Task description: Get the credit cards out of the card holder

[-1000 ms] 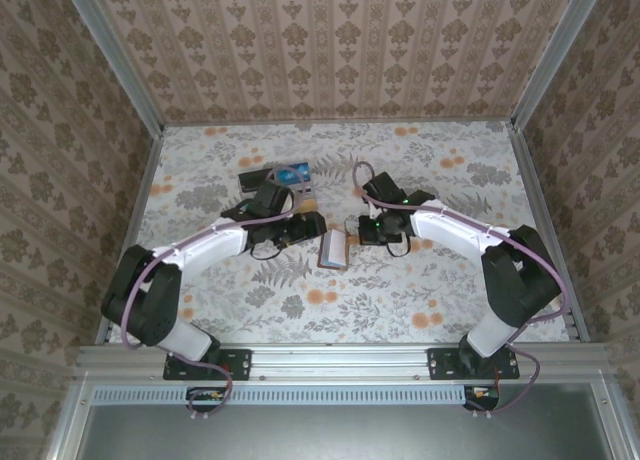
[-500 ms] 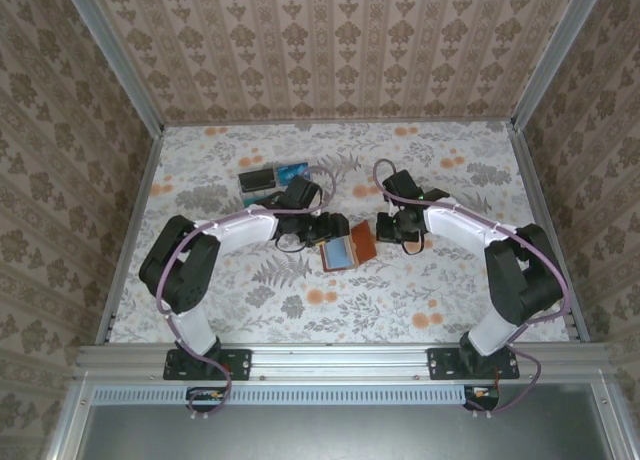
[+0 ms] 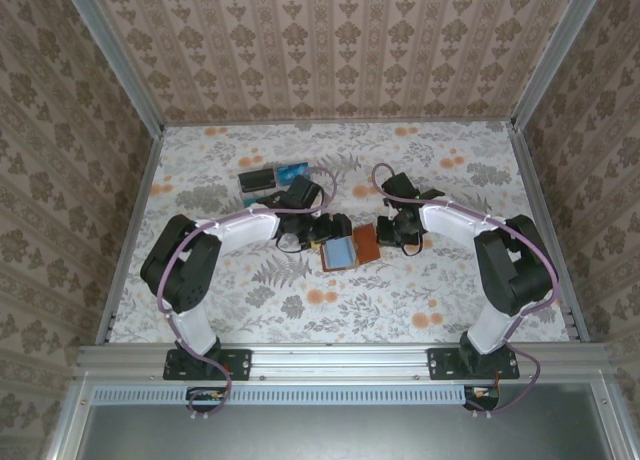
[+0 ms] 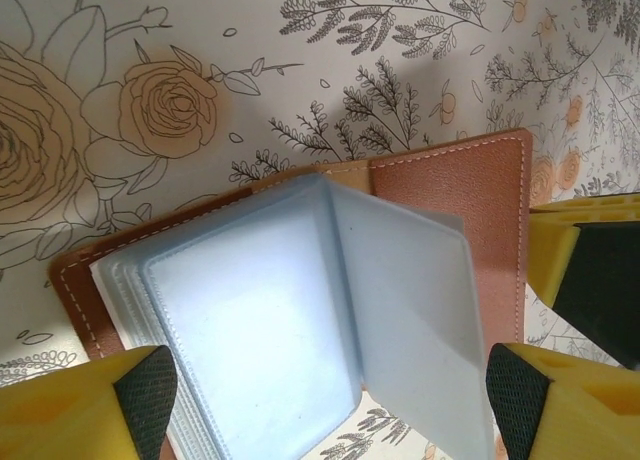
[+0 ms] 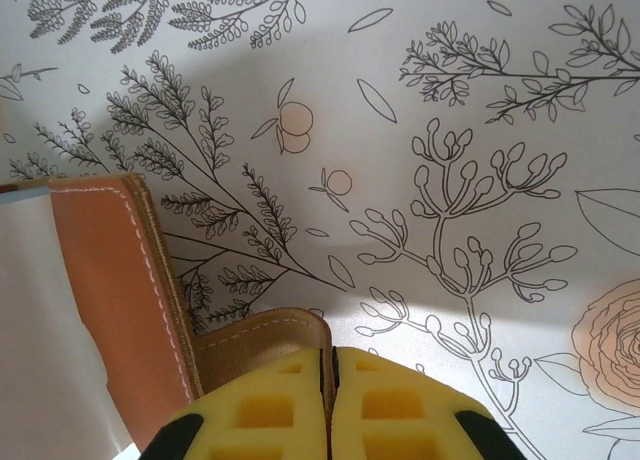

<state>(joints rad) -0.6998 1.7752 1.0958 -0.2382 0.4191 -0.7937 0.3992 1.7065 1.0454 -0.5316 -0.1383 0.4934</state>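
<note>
Floral table (image 3: 440, 180). On it, near centre, open wallet (image 3: 340, 252): brown cover (image 4: 460, 210) down, blue-grey sleeves (image 4: 260, 320) fanned up. Judged light, floppy; sleeves slick, likely to shift unless pinned. Fingers of right gripper (image 5: 332, 380) together, pressing cover's edge. Fingers of left gripper (image 4: 330, 385) wide apart, straddling sleeves, clamping nothing. At least three cards (image 3: 275, 175) flat beyond wallet. Cards inside: cannot tell. Thin, stiff; pinch exposed edge at sleeve mouth.
</note>
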